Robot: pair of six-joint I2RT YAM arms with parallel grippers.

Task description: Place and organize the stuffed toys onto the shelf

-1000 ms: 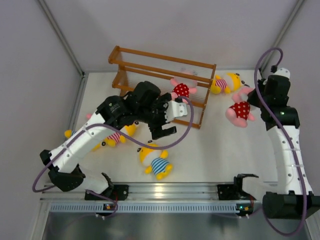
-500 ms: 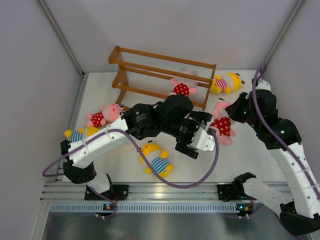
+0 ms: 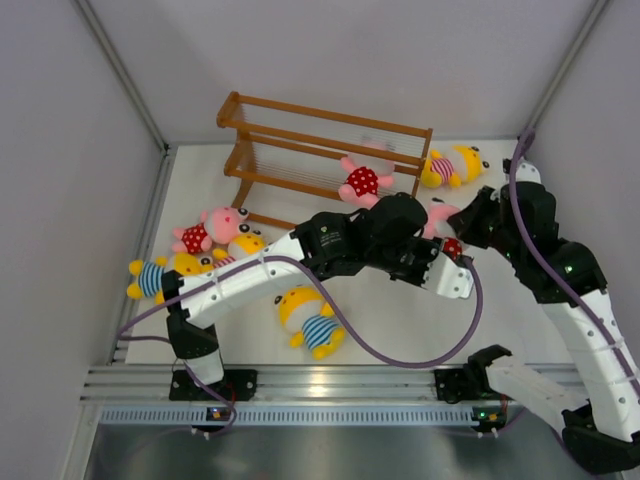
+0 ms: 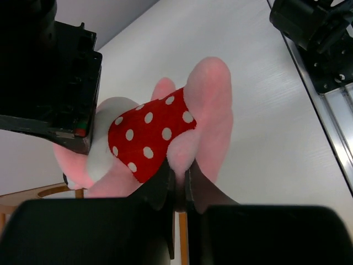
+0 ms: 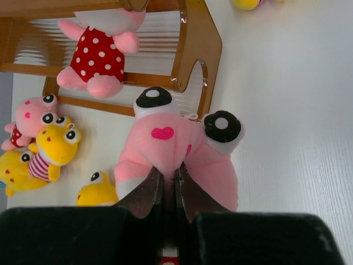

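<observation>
My right gripper (image 5: 167,174) is shut on the head of a pink stuffed toy (image 5: 165,132) in a red white-dotted outfit, held right of the shelf's end frame. My left gripper (image 4: 179,171) is shut on the same toy's (image 4: 149,132) pink leg. In the top view both grippers, left (image 3: 447,252) and right (image 3: 470,228), meet at this toy (image 3: 440,215). The brown wooden shelf (image 3: 320,140) stands at the back, with one pink dotted toy (image 3: 362,180) on a lower tier.
A yellow toy in a pink-striped shirt (image 3: 450,165) lies right of the shelf. A pink toy (image 3: 205,230), a yellow pink-striped one (image 3: 240,245) and a yellow blue-striped one (image 3: 160,275) lie at the left. Another blue-striped yellow toy (image 3: 312,320) lies front centre, under the left arm.
The left arm swung from the shelf front across to the right and its open jaws closed on the pink toy. The right arm carried that toy leftward and nearer.
</observation>
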